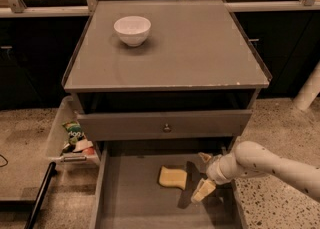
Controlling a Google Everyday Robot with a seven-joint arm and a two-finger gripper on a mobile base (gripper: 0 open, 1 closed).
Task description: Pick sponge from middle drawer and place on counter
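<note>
The yellow sponge [173, 177] lies flat on the bottom of the open middle drawer [135, 198], near its middle. My gripper [204, 174] hangs inside the drawer just right of the sponge, with its cream fingers [202, 190] spread apart, one nearer the drawer's back and one nearer its front. It holds nothing and does not touch the sponge. The white arm reaches in from the right. The grey counter [200, 48] above carries only a white bowl.
A white bowl [132, 29] stands at the counter's back left. A shut drawer front with a round knob [166, 128] sits above the open drawer. A clear bin of packets [74, 138] stands on the floor at the left. A white post [309, 90] is at the right.
</note>
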